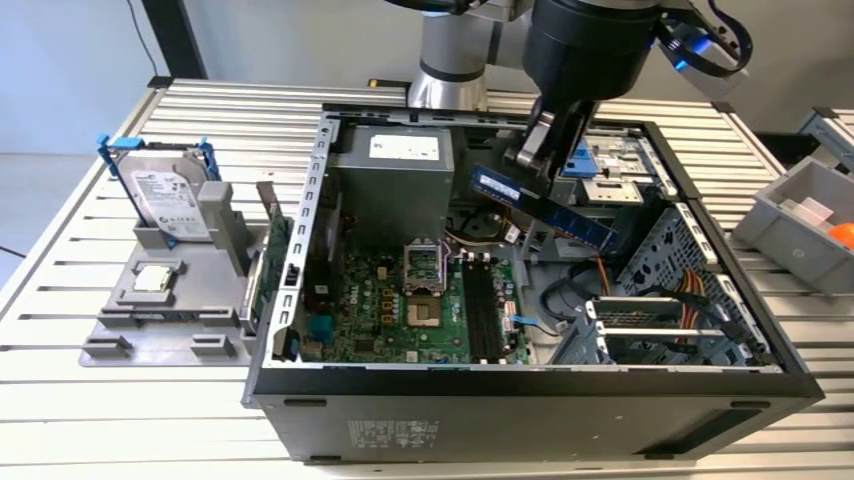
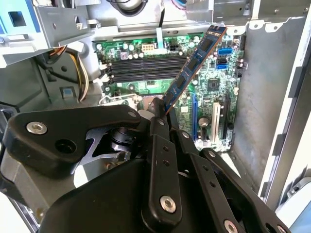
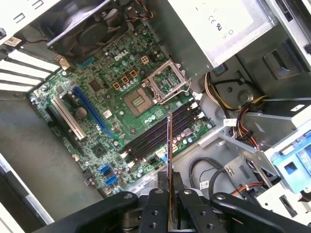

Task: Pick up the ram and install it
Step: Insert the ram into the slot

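On the exterior view's left I see the hard drive (image 1: 171,195) standing upright in its blue frame on a grey holder (image 1: 160,300), which sits on the slatted counter (image 1: 67,420). Next comes a green card (image 1: 276,250) standing on edge, so close to the case (image 1: 534,410) wall that I can't separate their edges.

Inside the open case the motherboard (image 1: 400,310) lies flat, with the dark slots (image 1: 483,320) near the frame's middle. From here I can't tell whether any slot is filled.

In the upper middle of the frame the gripper (image 1: 531,165) is clenched on the ram (image 1: 547,210), holding it near its middle. The ram hangs in the air over the case, tilted, with one end lower and toward the exterior view's right, well apart from the slots. The arm is cut off by the frame's top edge.

In the second wrist view the gripper (image 2: 159,108) pinches the ram (image 2: 194,63), with one end sticking out. In the first wrist view the ram (image 3: 169,145) shows edge-on as a thin line between the fingers (image 3: 156,206), over the slots (image 3: 155,136).

At the exterior view's far right a grey bin (image 1: 801,225) is cut off by the edge. It holds something orange that I can't make out.
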